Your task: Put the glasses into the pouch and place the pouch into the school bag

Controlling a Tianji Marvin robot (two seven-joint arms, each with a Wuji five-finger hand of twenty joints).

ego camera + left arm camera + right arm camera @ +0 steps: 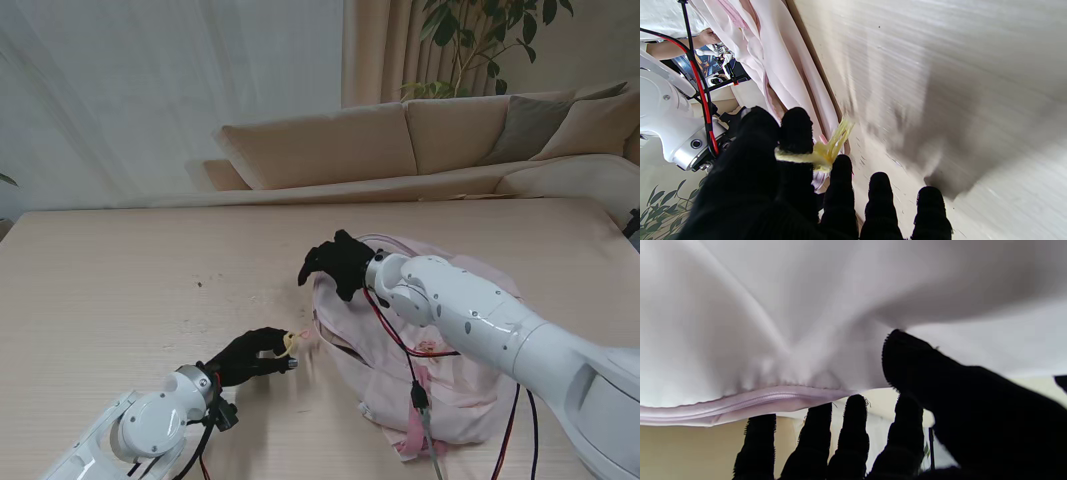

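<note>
Table bears one school bag (two hands near).

The tabletop looks like pale wood, matt, with a fine straight grain and small dark specks in the left wrist view. The school bag, at four o'clock on it, is soft pale pink cloth, matt and creased, with a smooth stitched zip edge in the right wrist view. Both robot hands wear black knitted cloth, fuzzy and dull: the left robot hand and the right robot hand. The left has on its fingers a frayed yellow cord, fibrous and matt. The forearm shells are glossy white plastic; the cables along them are smooth red and black sheathing.
</note>
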